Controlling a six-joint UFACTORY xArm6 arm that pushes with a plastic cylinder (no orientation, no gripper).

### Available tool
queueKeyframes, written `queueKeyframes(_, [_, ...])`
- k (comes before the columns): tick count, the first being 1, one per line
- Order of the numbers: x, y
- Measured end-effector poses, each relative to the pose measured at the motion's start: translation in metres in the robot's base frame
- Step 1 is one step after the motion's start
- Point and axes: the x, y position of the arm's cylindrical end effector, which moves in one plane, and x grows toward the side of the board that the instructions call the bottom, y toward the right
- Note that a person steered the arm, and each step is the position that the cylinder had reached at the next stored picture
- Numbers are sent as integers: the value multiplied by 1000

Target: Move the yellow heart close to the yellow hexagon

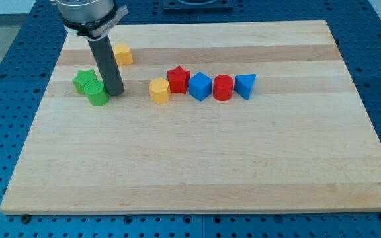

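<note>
My tip [116,93] rested beside green cylinder [98,95] — yellow heart [122,54] behind rod, yellow hexagon [159,90] well apart. No hand — rod only.

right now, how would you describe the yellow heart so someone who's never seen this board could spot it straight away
Start at the wooden board and go to its top left area, where my dark rod comes down with my tip beside two green blocks. Just toward the view's right of the rod, higher than its tip, sits the yellow heart. It stands alone, unlike the yellow hexagon, which heads the row of red and blue blocks.
</note>
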Motion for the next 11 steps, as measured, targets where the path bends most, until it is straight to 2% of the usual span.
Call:
queueKeyframes(2, [-17, 0])
queueKeyframes(4, [-67, 0])
queueKeyframes(6, [-80, -2])
queueKeyframes(8, [-95, -44])
queueKeyframes(10, [-159, -50])
queueKeyframes(11, [-160, -46])
